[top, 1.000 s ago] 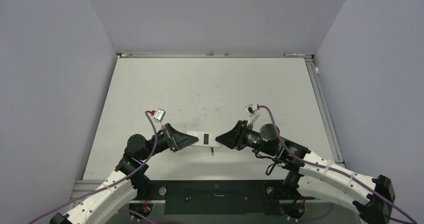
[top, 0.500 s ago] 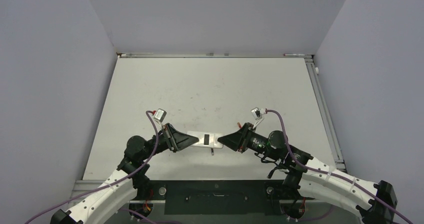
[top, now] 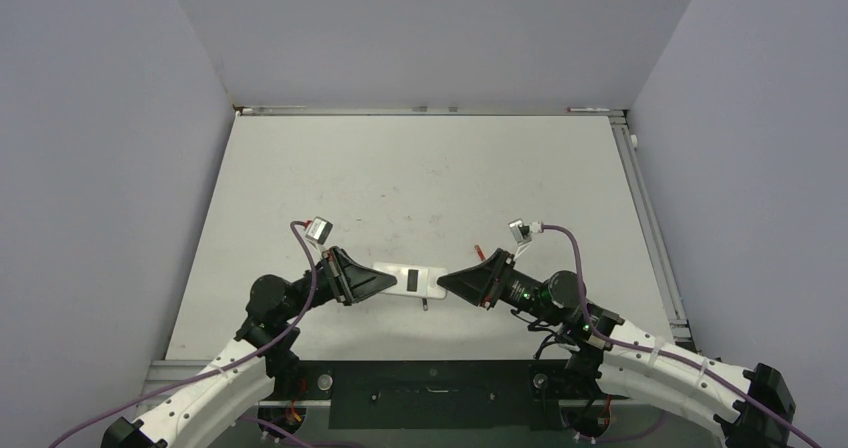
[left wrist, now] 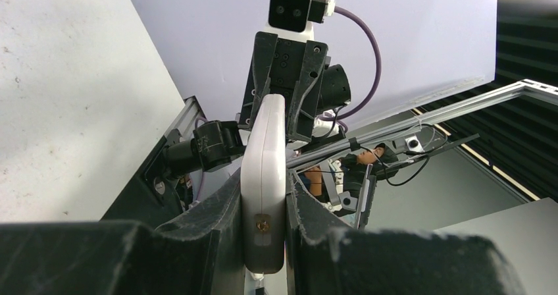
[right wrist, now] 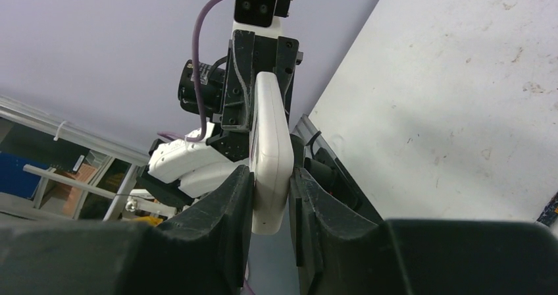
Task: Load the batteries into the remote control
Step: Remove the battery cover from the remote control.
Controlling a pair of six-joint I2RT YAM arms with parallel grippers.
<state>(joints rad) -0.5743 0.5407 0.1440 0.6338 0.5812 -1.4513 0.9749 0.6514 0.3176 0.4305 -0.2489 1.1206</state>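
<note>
The white remote control [top: 412, 279] is held level above the table's near middle, a dark slot showing on its upper side. My left gripper [top: 388, 281] is shut on its left end and my right gripper [top: 443, 284] is shut on its right end. In the left wrist view the remote [left wrist: 263, 176] stands edge-on between my fingers, with the left gripper [left wrist: 264, 242] clamped on it. The right wrist view shows the remote [right wrist: 271, 143] the same way in the right gripper [right wrist: 271, 209]. One battery [top: 425, 306], a tiny dark stick, lies on the table just near of the remote.
The white table [top: 420, 168] stretches far behind the arms, walled on three sides. A small red thing [top: 478, 249] lies on the table beside my right gripper. The table's near edge and a dark rail [top: 430, 383] run close below the remote.
My right arm has swung: its wrist camera moved right and nearer, and its elbow dropped toward the front. The remote stays held by both grippers and has tilted slightly.
</note>
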